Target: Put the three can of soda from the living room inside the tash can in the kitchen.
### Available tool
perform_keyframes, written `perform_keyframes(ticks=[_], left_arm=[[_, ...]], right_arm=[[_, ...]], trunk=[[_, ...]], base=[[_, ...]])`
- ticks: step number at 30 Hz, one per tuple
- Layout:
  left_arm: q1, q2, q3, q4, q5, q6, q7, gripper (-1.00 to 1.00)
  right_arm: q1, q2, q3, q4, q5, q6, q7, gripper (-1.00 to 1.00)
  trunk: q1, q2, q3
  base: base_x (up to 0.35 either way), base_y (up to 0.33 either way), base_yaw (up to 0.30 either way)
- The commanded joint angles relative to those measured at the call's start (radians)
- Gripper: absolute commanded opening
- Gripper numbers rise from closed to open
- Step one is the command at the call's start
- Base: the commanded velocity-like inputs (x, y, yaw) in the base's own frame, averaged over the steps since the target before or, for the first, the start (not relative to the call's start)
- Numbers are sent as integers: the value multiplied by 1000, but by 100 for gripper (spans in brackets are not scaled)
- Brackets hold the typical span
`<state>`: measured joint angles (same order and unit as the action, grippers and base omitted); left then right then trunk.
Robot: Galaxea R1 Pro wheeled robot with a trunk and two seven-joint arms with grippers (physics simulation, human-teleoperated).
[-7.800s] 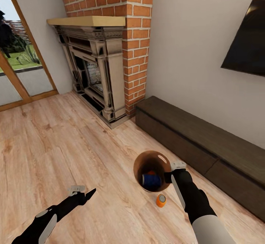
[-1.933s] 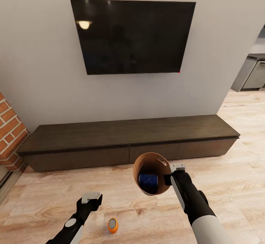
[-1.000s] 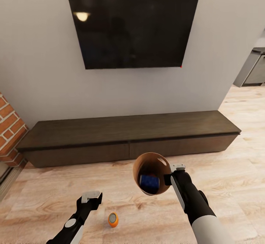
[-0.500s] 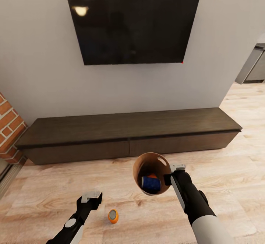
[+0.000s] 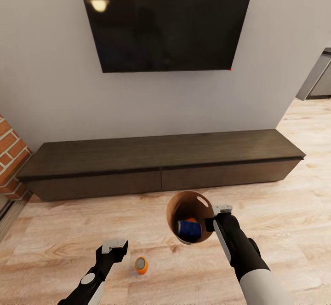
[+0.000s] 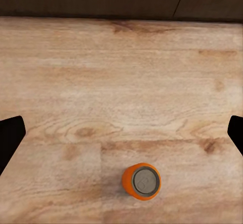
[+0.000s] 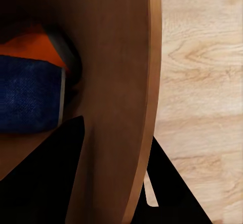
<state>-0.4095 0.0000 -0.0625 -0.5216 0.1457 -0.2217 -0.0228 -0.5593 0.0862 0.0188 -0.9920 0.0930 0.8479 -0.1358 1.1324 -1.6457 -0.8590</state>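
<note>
Head view: the right claw [image 5: 210, 224] grips the rim of the tash can [image 5: 178, 208], holding it off the pale wood floor [image 5: 276, 204] with its brown inside tipped toward the camera. Inside lie a dark blue can [image 5: 188, 229] and, behind it, a sliver of an orange can [image 5: 190, 220]. The left claw [image 5: 114, 246] hangs low over the floor, and the second orange can [image 5: 141, 265] stands on the planks just beside it, toward the robot's right. Beyond them a long dark low cabinet [image 5: 161, 158] runs along the wall under a black TV [image 5: 165, 20]; brick [image 5: 11, 162] shows at the left edge and grey kitchen fronts [image 5: 317, 79] at the far right

Left wrist view: the released claw's dark fingertips [image 6: 10, 138] sit wide apart at the frame's two sides, and the orange can [image 6: 142, 181], silver top up, stands on the floor [image 6: 121, 82] between and short of them, touching neither

Right wrist view: the claw's fingers [image 7: 45, 178] pinch the tash can's wall [image 7: 116, 82], one inside, one outside. The blue can [image 7: 30, 95] lies against the orange one [image 7: 35, 44] within
</note>
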Motion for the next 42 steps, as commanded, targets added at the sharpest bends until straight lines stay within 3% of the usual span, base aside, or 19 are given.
perform_keyframes(ticks=[1,26,42], left_arm=[[0,0,0,0,0,0,0,100],[0,0,0,0,0,-1,0,100],[0,0,0,-1,0,-1,0,100]], right_arm=[[-1,0,1,-1,-9,-1,1,-100],[0,0,1,-1,-9,-1,1,-100],[0,0,1,-1,-9,-1,1,-100]], trunk=[[4,-7,-5],[11,-21,-51],[11,-21,-77]], base=[[0,0,0],[2,0,0],[148,-49,0]])
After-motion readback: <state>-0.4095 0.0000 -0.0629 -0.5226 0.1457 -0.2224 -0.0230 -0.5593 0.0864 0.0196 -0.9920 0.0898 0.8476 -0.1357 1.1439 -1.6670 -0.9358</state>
